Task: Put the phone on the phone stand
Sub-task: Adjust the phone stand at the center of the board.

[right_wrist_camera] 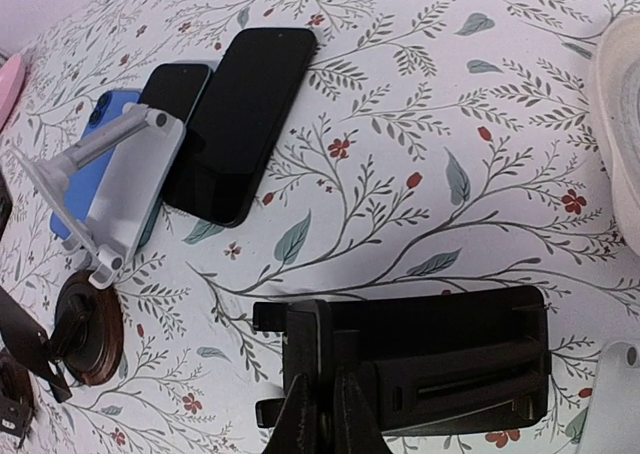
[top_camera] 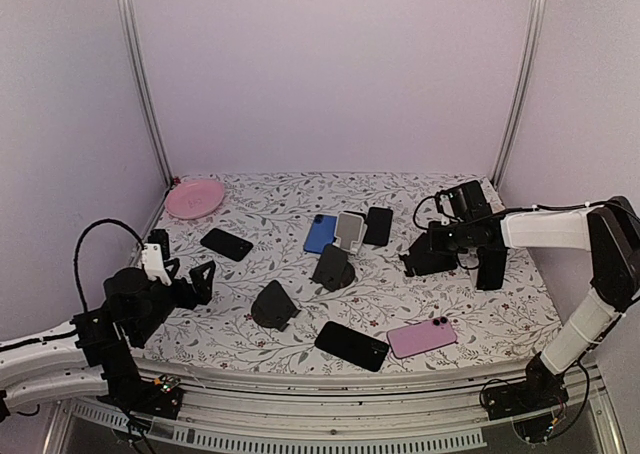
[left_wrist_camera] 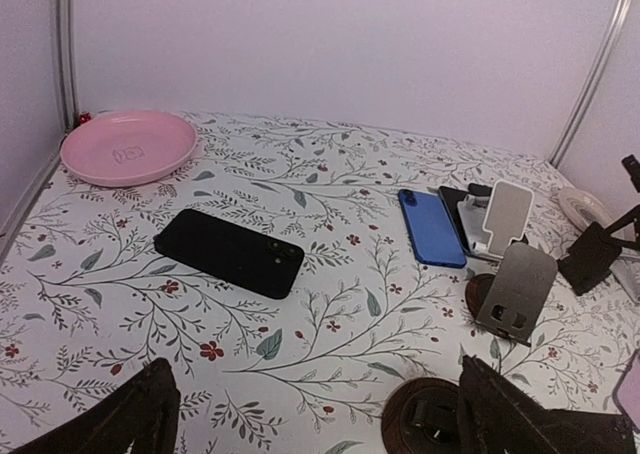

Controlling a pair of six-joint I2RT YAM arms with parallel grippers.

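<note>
My right gripper (top_camera: 440, 240) is shut on a black phone stand (right_wrist_camera: 430, 359), pinching its left part a little above the table; the stand also shows in the top view (top_camera: 424, 257). My right gripper's fingers (right_wrist_camera: 300, 419) meet at the bottom of the right wrist view. My left gripper (top_camera: 196, 280) is open and empty over the near left of the table, its fingers (left_wrist_camera: 135, 414) spread wide. A black phone (left_wrist_camera: 228, 251) lies ahead of it. A blue phone (top_camera: 320, 233), another black phone (top_camera: 378, 225), a pink phone (top_camera: 421, 337) and a black phone (top_camera: 352, 345) lie flat.
A white stand (top_camera: 349, 229), a dark stand (top_camera: 333, 267) and a black stand (top_camera: 273, 305) sit mid-table. A pink plate (top_camera: 194, 197) is at the back left. A white object (right_wrist_camera: 620, 144) lies at the back right. Another black piece (top_camera: 490, 268) stands by the right arm.
</note>
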